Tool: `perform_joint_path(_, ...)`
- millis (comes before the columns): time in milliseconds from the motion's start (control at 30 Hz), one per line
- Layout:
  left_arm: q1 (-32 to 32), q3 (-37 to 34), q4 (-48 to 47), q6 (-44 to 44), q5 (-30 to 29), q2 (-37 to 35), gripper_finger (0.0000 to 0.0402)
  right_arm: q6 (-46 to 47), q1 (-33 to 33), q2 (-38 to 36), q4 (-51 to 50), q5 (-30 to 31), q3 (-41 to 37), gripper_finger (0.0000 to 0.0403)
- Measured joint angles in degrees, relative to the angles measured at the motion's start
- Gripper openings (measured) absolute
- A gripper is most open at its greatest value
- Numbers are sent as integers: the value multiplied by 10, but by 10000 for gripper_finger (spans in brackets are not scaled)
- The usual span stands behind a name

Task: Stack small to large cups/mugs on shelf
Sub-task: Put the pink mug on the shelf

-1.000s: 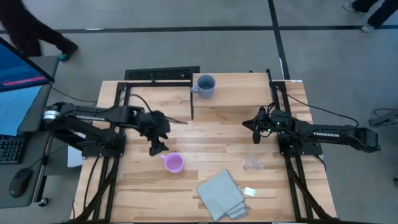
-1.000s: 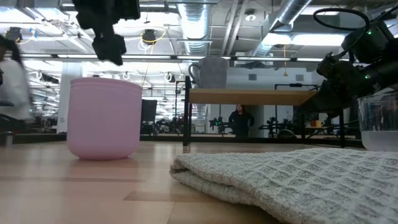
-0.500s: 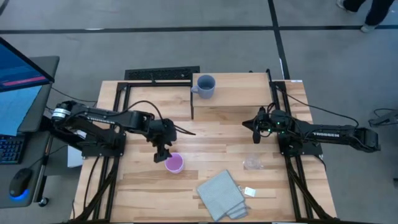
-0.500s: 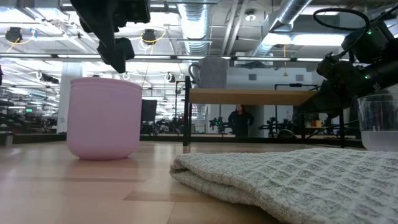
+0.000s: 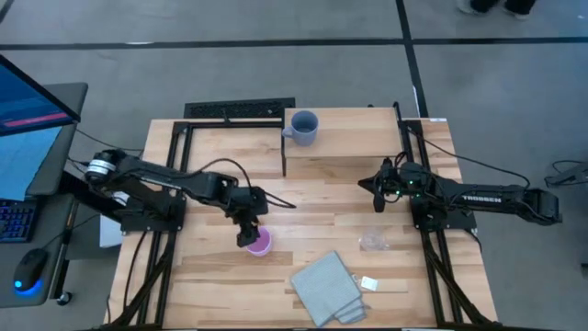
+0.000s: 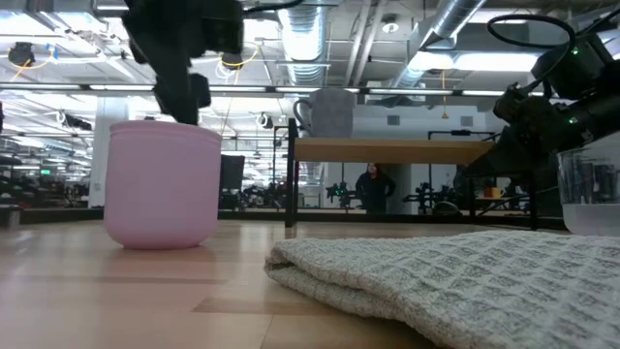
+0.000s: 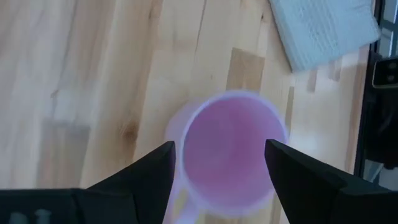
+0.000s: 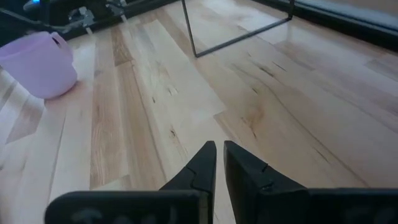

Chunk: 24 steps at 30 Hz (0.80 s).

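Two arms reach over the table [image 5: 211, 276]. On the left, the left gripper [image 5: 248, 232] hangs right over the pink mug [image 5: 260, 242], its fingers [image 7: 152, 171] spread apart on either side of the rim without touching it; the mug stands upright on the tabletop. Behind it, the blue-grey mug [image 5: 303, 128] sits on the raised shelf [image 5: 367, 133], near its left end. A folded cloth [image 5: 326, 287] lies at the near edge. Further right, the clear cup [image 5: 372, 241] stands on the table, and the right gripper [image 5: 379, 204] waits beyond it, fingers [image 8: 245, 171] nearly together, holding nothing.
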Motion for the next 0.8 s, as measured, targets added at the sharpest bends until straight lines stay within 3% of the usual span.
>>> perform_joint_path(300,-20,0,-4,-26,-55,51,239,0,0,0,-8,0,0,56)
perform_joint_path(567,-20,0,-9,-32,-60,68,237,0,0,0,-10,0,0,56)
perform_joint_path(800,-20,0,-17,-28,-56,97,193,0,0,0,-12,0,0,56)
